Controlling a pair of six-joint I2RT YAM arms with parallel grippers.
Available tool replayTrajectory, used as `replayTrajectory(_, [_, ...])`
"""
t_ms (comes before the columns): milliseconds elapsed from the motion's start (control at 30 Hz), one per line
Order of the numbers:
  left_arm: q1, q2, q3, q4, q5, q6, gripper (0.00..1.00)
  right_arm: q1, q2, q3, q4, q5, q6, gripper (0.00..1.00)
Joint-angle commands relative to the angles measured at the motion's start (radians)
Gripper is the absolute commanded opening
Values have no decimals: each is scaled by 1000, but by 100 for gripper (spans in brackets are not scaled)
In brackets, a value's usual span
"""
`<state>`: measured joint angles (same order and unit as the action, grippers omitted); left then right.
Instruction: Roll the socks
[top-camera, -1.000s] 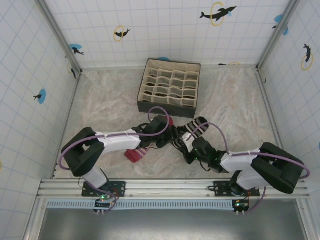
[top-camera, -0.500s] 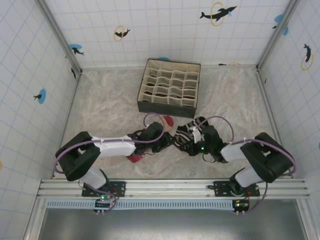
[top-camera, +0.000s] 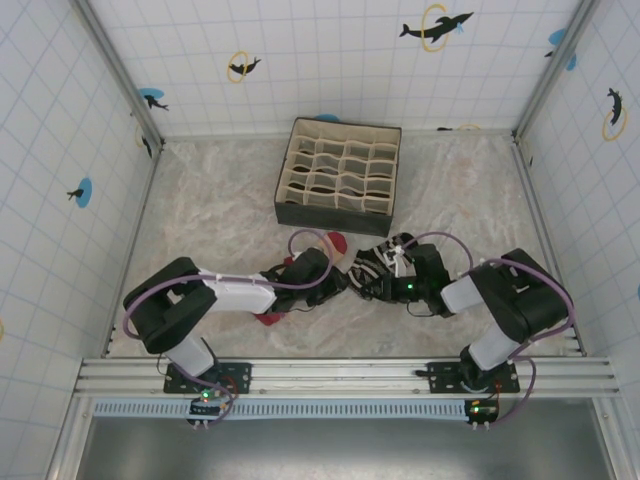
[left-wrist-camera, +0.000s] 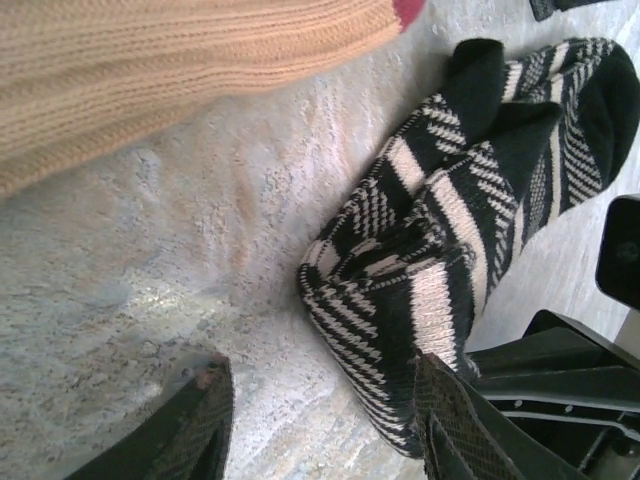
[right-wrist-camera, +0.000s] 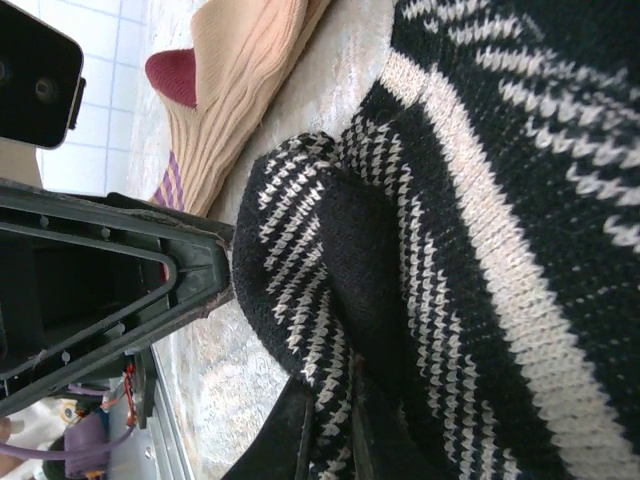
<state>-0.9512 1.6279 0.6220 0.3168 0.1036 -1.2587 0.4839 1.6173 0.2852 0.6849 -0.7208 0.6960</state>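
Table (top-camera: 200, 210) is carrying a divided organizer box (top-camera: 335, 212) at the back. Peach sock (left-wrist-camera: 150, 70) and striped sock (left-wrist-camera: 450, 230) are lying mid-table, just beside each other. Right gripper (right-wrist-camera: 330, 405) is pinching a fold of the striped sock, jaws closed on it. Left gripper (left-wrist-camera: 322, 368) is sitting with jaws partway apart, one finger touching the striped sock's bunched end, gripping nothing.

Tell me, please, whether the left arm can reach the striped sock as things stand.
Probably yes: the left fingers stand open at the folded end of the striped sock, with only bare mat between. The right fingers pinch that sock, so space is tight.
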Motion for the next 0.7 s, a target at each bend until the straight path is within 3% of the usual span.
replayTrajectory(0, [-6, 49, 14, 53, 1, -28, 49, -13, 51, -13, -158, 90, 54, 0])
replayTrajectory(500, [-6, 156, 0, 167, 17, -150, 43, -36, 112, -53, -6, 46, 140, 0])
replayTrajectory(667, [-6, 194, 27, 137, 14, -168, 31, -43, 112, -57, 18, 36, 146, 0])
